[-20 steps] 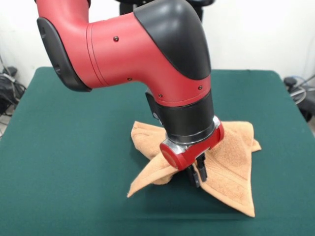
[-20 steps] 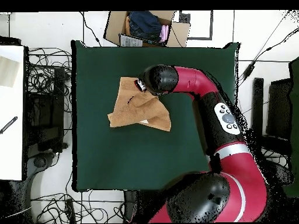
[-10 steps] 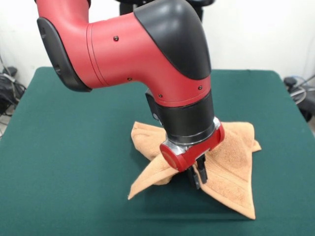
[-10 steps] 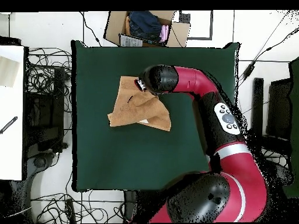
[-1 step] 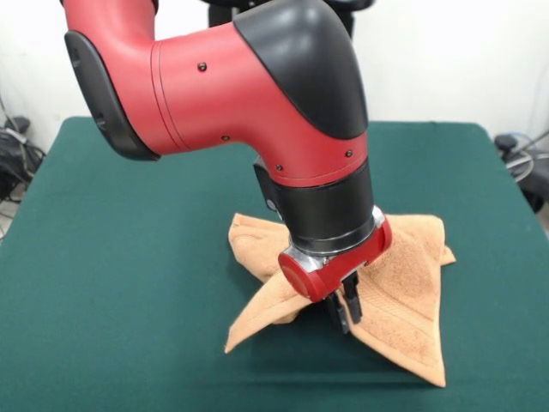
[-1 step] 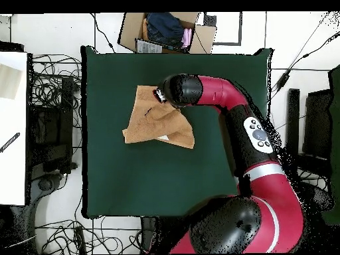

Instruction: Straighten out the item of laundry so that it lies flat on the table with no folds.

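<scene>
Towel: the orange-tan hand towel (image 5: 403, 283) is lying crumpled near the middle of the green table (image 5: 129, 300), its folds rising toward the gripper (image 5: 345, 311); in the overhead view the towel (image 6: 149, 123) is sitting a little toward 11 o'clock from the table's (image 6: 133, 179) centre.
Gripper: its dark fingers (image 5: 352, 302) are pointing down onto a raised fold of the towel and appear to be pinching it, standing close together with cloth around them.
Towel relative to gripper: cloth is spreading out to 3, 4 and 9 o'clock from the fingertips in the front view; one pointed corner is reaching toward 9 o'clock, another toward 4 o'clock.
Hidden: the red and black arm (image 5: 257, 103) is covering the towel's far middle part; in the overhead view the wrist (image 6: 179, 89) is hiding the gripper itself and the towel's corner at 2 o'clock.
Hard to make out: the exact contact between fingertips and cloth is lying in shadow.
Edges: the towel's 4 o'clock corner is coming close to the front view's bottom edge.
Open room: bare green cloth is lying on every side of the towel, widest toward 6 o'clock in the overhead view.
</scene>
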Controlling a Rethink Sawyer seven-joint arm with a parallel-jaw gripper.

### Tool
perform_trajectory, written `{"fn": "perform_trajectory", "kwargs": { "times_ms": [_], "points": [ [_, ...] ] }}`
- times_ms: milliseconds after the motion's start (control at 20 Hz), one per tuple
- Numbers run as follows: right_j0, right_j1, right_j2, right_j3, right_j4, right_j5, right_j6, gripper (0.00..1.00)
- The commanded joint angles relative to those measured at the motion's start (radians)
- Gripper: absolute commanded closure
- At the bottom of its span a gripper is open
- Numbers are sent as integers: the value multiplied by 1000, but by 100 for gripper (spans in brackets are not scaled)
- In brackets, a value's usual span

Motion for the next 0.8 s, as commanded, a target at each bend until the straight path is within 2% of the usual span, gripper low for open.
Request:
{"fn": "perform_trajectory", "kwargs": {
  "times_ms": [50,800],
  "points": [
    [4,31,9,-36,21,-73,95,100],
    [5,30,3,-33,26,-65,103,100]
  ]
}}
